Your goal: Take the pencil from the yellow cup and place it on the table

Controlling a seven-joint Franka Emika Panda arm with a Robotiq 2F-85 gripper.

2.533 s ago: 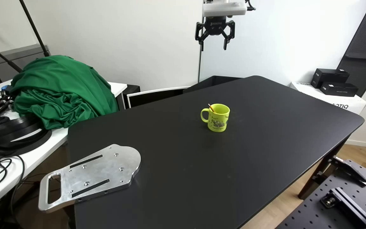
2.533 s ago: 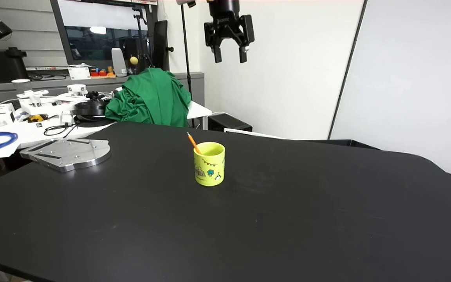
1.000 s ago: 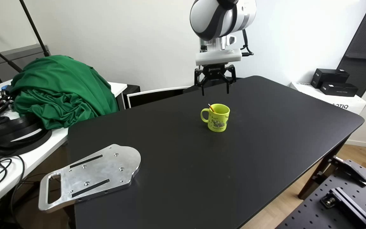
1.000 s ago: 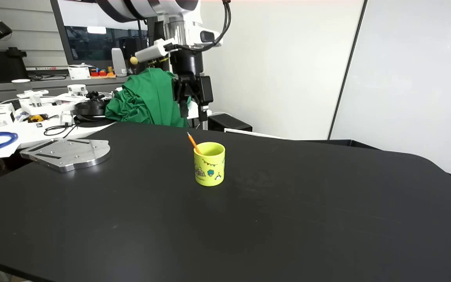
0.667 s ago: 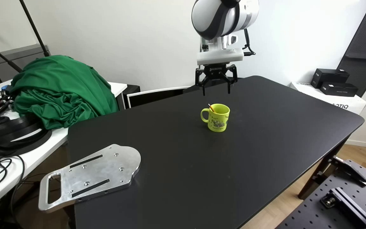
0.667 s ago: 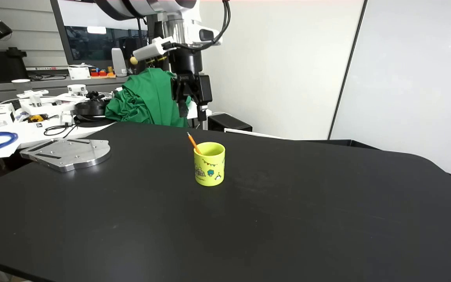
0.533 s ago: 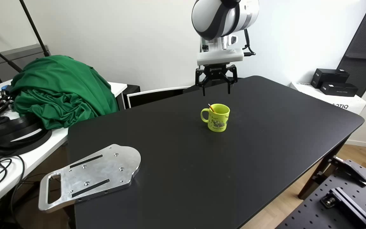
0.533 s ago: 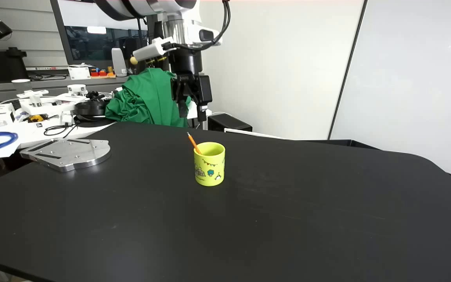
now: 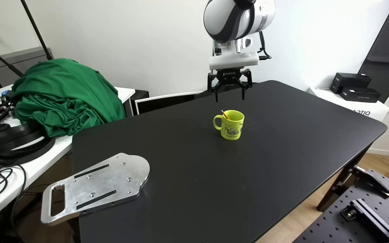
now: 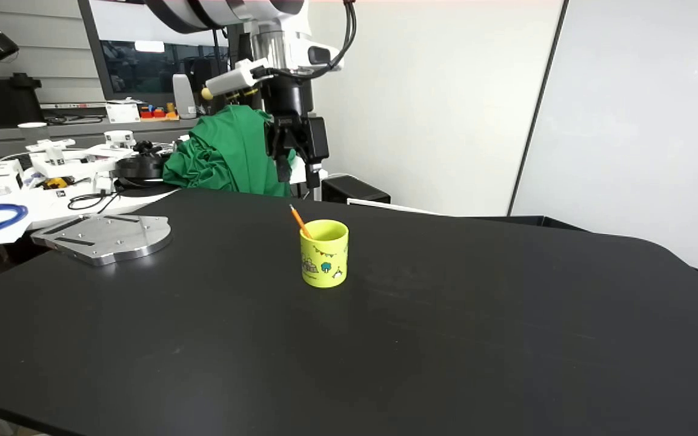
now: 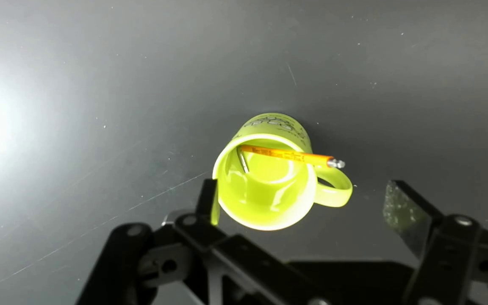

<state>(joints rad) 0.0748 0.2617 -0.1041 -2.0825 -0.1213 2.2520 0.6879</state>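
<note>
Gripper (image 9: 230,100) has been lowered toward the yellow mug (image 9: 231,126), jaws spread apart, nothing clamped. Orange pencil (image 11: 280,153) is still leaned inside, its end stuck out toward three o'clock in wrist view. Reach judged mostly done; grasp still needed.

Glare whitened the table (image 11: 79,106) at the wrist view's left edge — the yellow cup (image 11: 265,203) gleamed inside — while both exterior views were bright.
</note>
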